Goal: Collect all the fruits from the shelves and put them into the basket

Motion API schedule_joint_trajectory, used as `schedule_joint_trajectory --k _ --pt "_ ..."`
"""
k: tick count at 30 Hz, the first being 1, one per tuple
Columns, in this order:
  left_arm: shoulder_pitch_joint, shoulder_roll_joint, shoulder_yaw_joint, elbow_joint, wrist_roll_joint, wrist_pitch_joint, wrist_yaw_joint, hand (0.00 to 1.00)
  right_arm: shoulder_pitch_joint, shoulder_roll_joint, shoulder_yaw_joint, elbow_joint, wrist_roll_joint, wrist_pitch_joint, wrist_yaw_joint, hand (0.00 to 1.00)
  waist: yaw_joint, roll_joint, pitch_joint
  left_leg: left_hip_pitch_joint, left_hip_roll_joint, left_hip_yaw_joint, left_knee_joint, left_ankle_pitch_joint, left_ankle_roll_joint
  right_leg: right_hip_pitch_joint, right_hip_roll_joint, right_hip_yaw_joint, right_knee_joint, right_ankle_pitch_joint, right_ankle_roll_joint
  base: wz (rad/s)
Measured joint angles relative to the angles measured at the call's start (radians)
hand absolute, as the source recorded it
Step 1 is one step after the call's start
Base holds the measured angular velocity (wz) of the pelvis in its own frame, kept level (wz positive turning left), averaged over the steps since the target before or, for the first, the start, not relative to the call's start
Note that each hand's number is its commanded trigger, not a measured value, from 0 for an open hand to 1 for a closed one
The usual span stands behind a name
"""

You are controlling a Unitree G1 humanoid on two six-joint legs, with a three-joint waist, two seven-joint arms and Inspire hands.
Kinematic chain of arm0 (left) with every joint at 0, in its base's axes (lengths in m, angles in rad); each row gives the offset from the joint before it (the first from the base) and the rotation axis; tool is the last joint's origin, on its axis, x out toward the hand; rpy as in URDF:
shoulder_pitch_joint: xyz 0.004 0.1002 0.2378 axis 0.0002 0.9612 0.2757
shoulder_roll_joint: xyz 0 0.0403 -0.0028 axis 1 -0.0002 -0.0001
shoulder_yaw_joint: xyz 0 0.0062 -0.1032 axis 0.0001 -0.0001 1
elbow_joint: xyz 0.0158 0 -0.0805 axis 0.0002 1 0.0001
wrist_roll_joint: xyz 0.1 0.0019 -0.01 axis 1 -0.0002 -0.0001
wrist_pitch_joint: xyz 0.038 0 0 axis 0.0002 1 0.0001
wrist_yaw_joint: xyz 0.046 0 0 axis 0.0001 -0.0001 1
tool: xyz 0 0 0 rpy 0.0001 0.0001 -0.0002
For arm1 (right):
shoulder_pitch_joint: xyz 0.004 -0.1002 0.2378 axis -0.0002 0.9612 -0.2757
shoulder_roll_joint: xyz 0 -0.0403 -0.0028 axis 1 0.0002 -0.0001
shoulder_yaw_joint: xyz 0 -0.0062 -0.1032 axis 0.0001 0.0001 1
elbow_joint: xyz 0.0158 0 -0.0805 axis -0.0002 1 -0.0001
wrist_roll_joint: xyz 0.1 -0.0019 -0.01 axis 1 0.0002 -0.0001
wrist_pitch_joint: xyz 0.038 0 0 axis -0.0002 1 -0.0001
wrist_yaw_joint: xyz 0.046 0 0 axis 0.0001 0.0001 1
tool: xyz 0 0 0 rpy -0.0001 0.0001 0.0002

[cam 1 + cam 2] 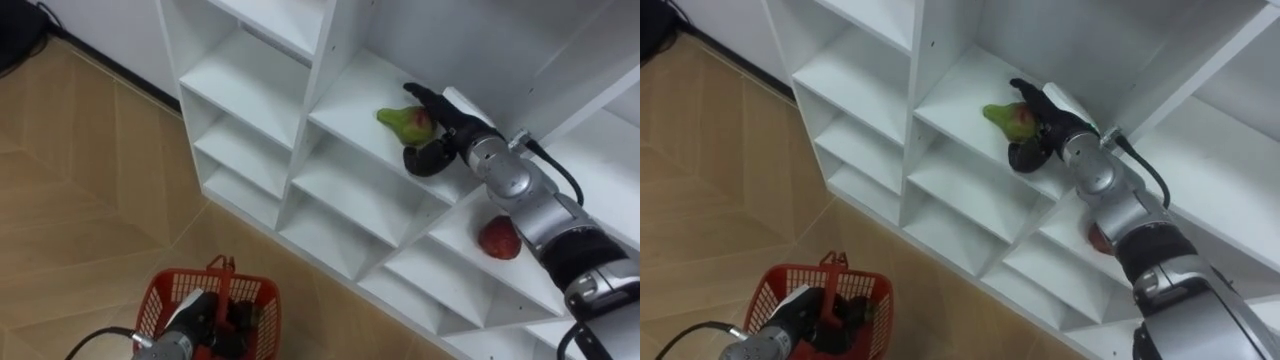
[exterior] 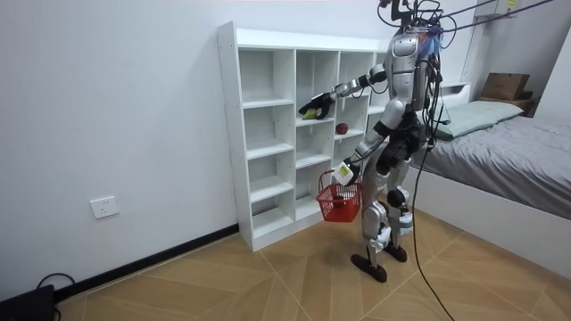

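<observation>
A green fruit with a red blush (image 1: 403,120) lies on a middle shelf of the white closet (image 1: 255,85). My right hand (image 1: 440,128) reaches into that compartment, fingers over the fruit and thumb curled under it. On the shelf one column to the right and lower sits a red fruit (image 1: 498,238), beside my forearm. My left hand (image 1: 196,326) hangs low in front of the closet, shut on the handle of a red plastic basket (image 1: 158,292). In the room view I stand upright facing the closet (image 2: 259,102), right arm stretched to the fruit (image 2: 310,113), basket (image 2: 339,203) at knee height.
The other closet compartments in view hold nothing. Wooden floor runs to the left of the closet. In the room view a bed (image 2: 508,152) stands behind me at the room view's right, with a cardboard box (image 2: 504,86) beyond it.
</observation>
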State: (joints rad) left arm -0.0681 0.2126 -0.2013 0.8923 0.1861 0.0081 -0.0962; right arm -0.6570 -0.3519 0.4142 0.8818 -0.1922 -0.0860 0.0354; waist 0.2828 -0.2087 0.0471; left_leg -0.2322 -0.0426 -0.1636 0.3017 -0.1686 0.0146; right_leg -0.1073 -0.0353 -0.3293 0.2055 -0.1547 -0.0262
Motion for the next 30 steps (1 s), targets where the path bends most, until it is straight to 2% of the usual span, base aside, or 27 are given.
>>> schedule_joint_trajectory --k 15,16,17,18,19,21,22,27,28,30 --pt "-0.004 0.006 -0.041 0.014 -0.077 -0.035 -0.002 1.00 0.000 0.000 0.010 0.005 0.007 -0.014 -0.009 0.00 -0.001 -0.006 0.0015 0.004 0.000 0.000 -0.004 0.001 0.000 0.001 0.000 0.002 0.000 0.000 0.000 0.00" --pt "-0.004 0.006 -0.041 0.014 -0.077 -0.037 -0.002 1.00 0.000 0.000 0.010 0.004 0.007 -0.018 -0.011 0.05 -0.001 -0.006 0.0017 0.004 0.000 0.000 -0.004 0.001 0.000 0.001 0.000 0.001 0.000 0.000 0.000 0.00" --pt "-0.004 0.006 -0.041 0.014 -0.077 -0.038 -0.002 1.00 0.000 0.000 0.010 0.004 0.007 -0.020 -0.012 0.23 -0.001 -0.006 0.0018 0.004 0.000 0.001 -0.004 0.001 0.000 0.001 0.000 0.001 0.000 0.000 0.000 0.00" --pt "-0.004 0.005 -0.041 0.015 -0.077 -0.041 -0.002 1.00 0.000 0.000 0.010 0.004 0.006 -0.023 -0.014 0.53 -0.001 -0.006 0.0024 0.004 0.000 0.001 -0.004 0.001 0.000 0.001 0.000 0.001 0.000 0.000 0.000 0.00" --pt "-0.004 0.005 -0.041 0.016 -0.077 -0.043 -0.002 1.00 0.000 0.000 0.011 0.004 0.006 -0.024 -0.016 0.55 -0.001 -0.006 0.0032 0.004 0.000 0.001 -0.004 0.001 0.000 0.001 0.000 0.001 0.000 0.000 0.000 0.00" --pt "-0.004 0.005 -0.041 0.016 -0.077 -0.044 -0.002 1.00 0.000 0.000 0.011 0.004 0.007 -0.025 -0.022 0.69 -0.001 -0.006 0.0036 0.003 0.000 0.001 -0.004 0.001 0.000 0.001 0.000 0.000 0.000 0.000 0.000 0.00" --pt "-0.004 0.005 -0.041 0.016 -0.077 -0.044 -0.002 1.00 0.000 0.000 0.012 0.004 0.007 -0.025 -0.025 0.73 -0.001 -0.006 0.0037 0.003 0.000 0.001 -0.004 0.001 0.000 0.001 0.000 0.000 0.000 0.000 0.000 0.00" --pt "-0.004 0.005 -0.041 0.018 -0.077 -0.045 -0.002 1.00 -0.001 0.000 0.015 0.001 0.007 -0.034 -0.077 0.81 -0.001 -0.005 0.0042 0.004 0.000 0.001 -0.006 0.001 0.000 0.001 0.000 0.000 -0.001 0.000 0.000 0.00" --pt "-0.004 0.005 -0.041 0.020 -0.077 -0.045 -0.001 1.00 -0.001 0.000 0.015 0.001 0.007 -0.035 -0.080 0.87 -0.001 -0.005 0.0043 0.004 0.000 0.001 -0.007 0.001 0.000 0.001 0.000 0.000 -0.001 0.000 0.000 0.00" --pt "-0.004 0.005 -0.041 0.022 -0.077 -0.045 -0.001 1.00 -0.005 0.000 0.014 0.001 0.008 -0.036 -0.092 0.88 0.000 -0.005 0.0045 0.006 0.000 0.001 -0.010 0.001 0.000 0.001 -0.001 0.000 -0.001 0.000 0.000 0.00"
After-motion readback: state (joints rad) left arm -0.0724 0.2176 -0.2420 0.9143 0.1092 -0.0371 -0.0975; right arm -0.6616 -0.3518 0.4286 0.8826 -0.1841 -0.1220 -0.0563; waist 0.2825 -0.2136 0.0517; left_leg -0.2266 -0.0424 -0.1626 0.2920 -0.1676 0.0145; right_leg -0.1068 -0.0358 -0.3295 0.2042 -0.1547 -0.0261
